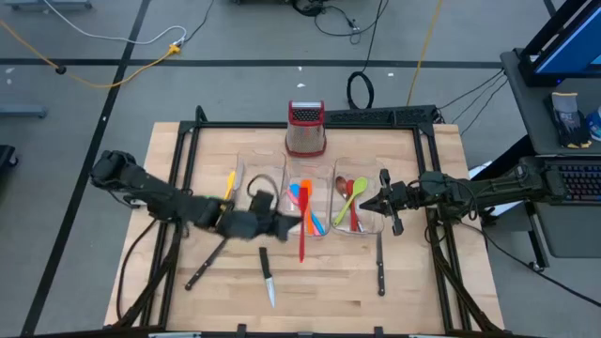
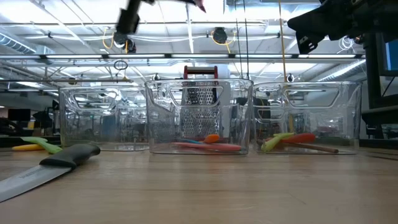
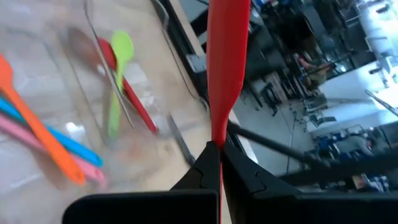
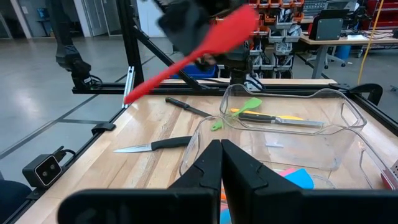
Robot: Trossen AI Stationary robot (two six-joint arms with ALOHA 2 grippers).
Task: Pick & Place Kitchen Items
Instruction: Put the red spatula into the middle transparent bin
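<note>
My left gripper [image 1: 297, 225] hangs above the middle clear bin [image 1: 324, 230], shut on a red spatula [image 1: 302, 246] that is also in the right wrist view [image 4: 186, 59]. That bin holds orange, blue and pink utensils [image 3: 43, 140]. The right bin [image 1: 368, 225] holds a brown spoon, a green spoon and a red one [image 1: 352, 199]. My right gripper [image 1: 368, 204] hovers shut and empty above the right bin. A knife and a green utensil [image 4: 273, 118] lie just left of the left bin. Three other knives [image 1: 268, 279] [image 1: 380, 269] [image 1: 207, 268] lie flat on the table. My left gripper pinches the red spatula at its narrow neck [image 3: 217, 134], just below the wide blade [image 3: 227, 43], between its two fingertips. The fingers come from the table's left and lie across the spatula. It is lifted clear and tilted, blade end high and handle end [image 4: 134, 94] lower.
A steel box grater with a red top [image 1: 305, 130] stands behind the bins at the table's far edge. A yellow utensil [image 1: 230, 183] lies beside the left bin. A black frame [image 1: 188, 188] runs around the wooden tabletop.
</note>
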